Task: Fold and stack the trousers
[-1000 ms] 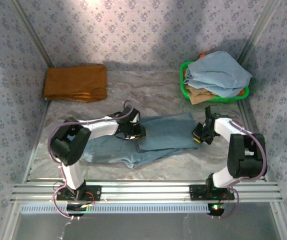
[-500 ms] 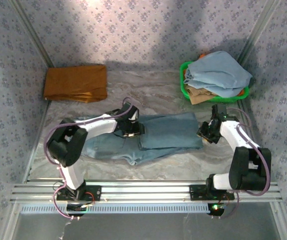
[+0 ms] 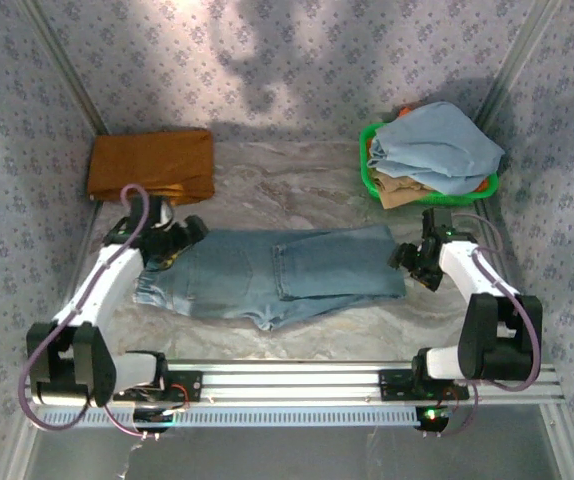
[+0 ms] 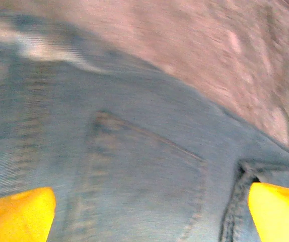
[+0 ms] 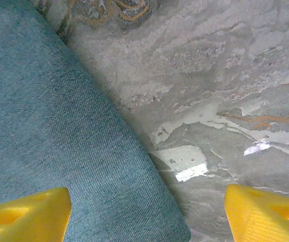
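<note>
- Trousers (image 3: 267, 275): mid-blue denim, flat on the worktop (image 3: 297, 190), stretched from under the left tool (image 3: 172, 243) across to just beneath the right tool (image 3: 414, 262); legs doubled back into a second layer on the half nearer the right tool.
- Handling, judged: soft and limp but fairly heavy for cloth; coarse weave, unlikely to slip between fingertips; not fragile; likely to sag and drag if lifted at one point only.
- Best hold, judged: thick seamed edges, namely the waistband end below the left tool and the folded edge below the right tool, taken together.
- Back pocket (image 4: 139, 176): straight beneath the left tool, between its fingertips.
- Left tool: fingertips spread wide, nothing pinched, well above the denim.
- Right tool: fingertips spread wide, nothing held, astride the fold edge with bare worktop under the outer fingertip.
- Green basket (image 3: 367, 170): beyond the right tool, well apart, holding a grey-blue garment (image 3: 437, 145).
- Orange-brown garment (image 3: 152, 165): folded, beyond the left tool, near.
</note>
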`<action>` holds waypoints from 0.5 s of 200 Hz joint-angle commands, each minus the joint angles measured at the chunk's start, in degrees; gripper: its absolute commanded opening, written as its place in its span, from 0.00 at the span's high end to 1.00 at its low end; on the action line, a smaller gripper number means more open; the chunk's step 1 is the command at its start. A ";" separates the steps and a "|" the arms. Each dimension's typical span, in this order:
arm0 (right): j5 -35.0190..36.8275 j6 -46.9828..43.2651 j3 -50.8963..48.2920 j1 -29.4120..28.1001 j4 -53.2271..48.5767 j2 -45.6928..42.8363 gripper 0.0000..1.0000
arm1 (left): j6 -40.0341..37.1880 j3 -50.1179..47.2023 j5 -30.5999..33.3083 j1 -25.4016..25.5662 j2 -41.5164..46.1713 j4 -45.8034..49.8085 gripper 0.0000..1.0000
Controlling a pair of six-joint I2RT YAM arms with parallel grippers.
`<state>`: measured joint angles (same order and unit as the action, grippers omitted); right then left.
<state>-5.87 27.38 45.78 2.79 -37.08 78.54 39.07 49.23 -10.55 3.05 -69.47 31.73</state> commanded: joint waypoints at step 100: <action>-9.78 -1.82 -2.10 -2.00 5.64 6.74 0.21 | 3.45 -11.38 -1.34 -15.57 0.96 0.50 0.05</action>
<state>-9.98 26.52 44.01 1.39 -33.67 84.23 41.43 38.98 -10.24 -12.27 -67.64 33.56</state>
